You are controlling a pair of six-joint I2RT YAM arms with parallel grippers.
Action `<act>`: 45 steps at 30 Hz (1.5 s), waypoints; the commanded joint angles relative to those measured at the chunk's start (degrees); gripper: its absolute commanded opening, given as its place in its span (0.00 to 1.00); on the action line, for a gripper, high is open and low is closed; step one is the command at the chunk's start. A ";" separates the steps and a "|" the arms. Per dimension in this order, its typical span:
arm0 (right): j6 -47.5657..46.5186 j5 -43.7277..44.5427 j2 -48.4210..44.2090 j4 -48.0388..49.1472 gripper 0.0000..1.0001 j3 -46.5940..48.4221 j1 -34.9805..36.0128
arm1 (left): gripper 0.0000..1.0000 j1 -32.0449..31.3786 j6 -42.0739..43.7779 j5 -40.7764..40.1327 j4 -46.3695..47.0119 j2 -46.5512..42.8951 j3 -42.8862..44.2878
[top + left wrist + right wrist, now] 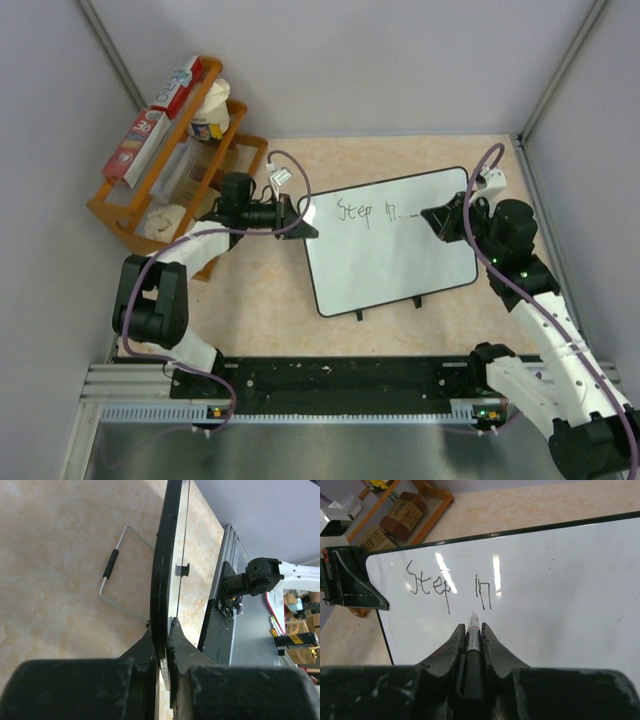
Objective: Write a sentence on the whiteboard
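The whiteboard (395,250) lies tilted on the table, white with a thin black rim and black clips on its near edge. On it reads "Step in" (368,211) in thin dark marker; it also shows in the right wrist view (447,585). My left gripper (298,216) is shut on the board's left edge (162,580), one finger on each face. My right gripper (432,216) is shut on a black marker (472,645), whose tip (473,616) hovers just right of the last written letters.
A wooden rack (170,160) with boxes and a cup stands at the back left, close behind the left arm. A wire stand (117,575) lies on the table under the board. Grey walls enclose the table.
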 commanded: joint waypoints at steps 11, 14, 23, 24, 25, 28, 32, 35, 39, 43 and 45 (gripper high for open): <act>-3.40 11.11 2.59 12.26 0.00 -0.65 5.94 | 0.00 0.44 15.22 -5.04 -4.64 1.72 -1.74; -3.84 11.98 3.55 12.98 0.00 -0.30 7.09 | 0.00 0.44 15.39 -5.22 -4.11 1.72 -2.35; -4.10 15.15 4.08 14.30 0.00 -0.91 7.53 | 0.00 0.53 15.04 -4.95 -3.67 1.90 -2.44; -4.10 15.15 4.52 14.39 0.00 -0.91 7.62 | 0.00 0.53 15.13 -4.87 -3.67 1.90 -2.44; -4.19 14.98 4.79 14.65 0.00 -0.91 7.53 | 0.00 0.53 15.13 -4.95 -3.58 1.90 -2.44; -3.84 14.19 5.93 15.62 0.00 -0.91 7.53 | 0.00 0.53 15.13 -5.04 -3.75 1.81 -2.44; -3.57 13.40 7.60 15.88 0.00 -0.39 7.53 | 0.00 0.53 15.30 -5.04 -3.67 1.72 -2.53; -3.49 13.04 8.13 16.06 0.00 -0.39 7.53 | 0.00 0.53 15.30 -4.95 -3.67 1.72 -2.53; -3.05 12.78 8.65 16.41 0.00 -0.82 7.44 | 0.00 0.53 15.22 -4.87 -3.32 1.81 -2.62; -2.52 11.90 9.27 17.02 0.00 -1.26 7.53 | 0.00 0.53 15.13 -4.69 -3.14 1.90 -2.71; -2.34 11.55 9.62 16.76 0.00 -1.18 7.53 | 0.00 0.53 14.95 -4.60 -3.05 2.07 -2.71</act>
